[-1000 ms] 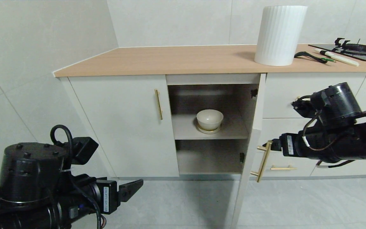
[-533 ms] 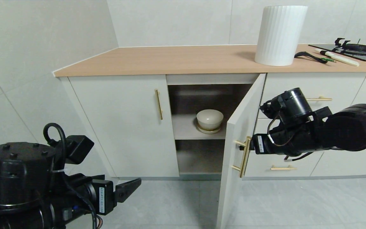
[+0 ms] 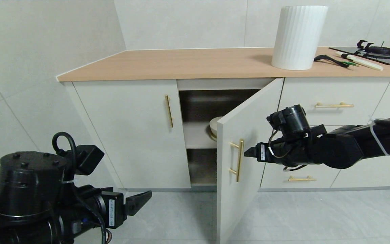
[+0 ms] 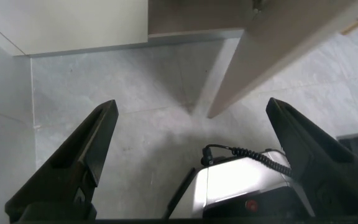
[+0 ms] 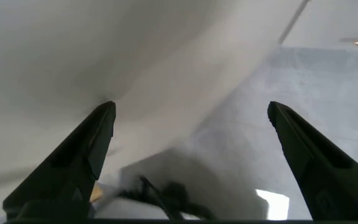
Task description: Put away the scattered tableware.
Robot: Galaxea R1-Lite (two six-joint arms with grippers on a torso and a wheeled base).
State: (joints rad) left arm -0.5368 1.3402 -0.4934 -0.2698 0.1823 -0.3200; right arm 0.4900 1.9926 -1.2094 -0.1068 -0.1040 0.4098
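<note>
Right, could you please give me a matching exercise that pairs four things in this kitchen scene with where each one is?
1. white ribbed cylindrical container
2. cream ceramic bowl
3. right gripper
4. left gripper

A. low above the grey tiled floor
B. on the wooden countertop
C. beside the gold bar handle of the half-open white cabinet door
D. on the cabinet shelf, partly hidden by that door

Pairs: 1-B, 2-D, 3-C, 4-A.

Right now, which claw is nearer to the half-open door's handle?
Right. The right claw sits just beside the handle; the left claw hangs low, far off to its left.
</note>
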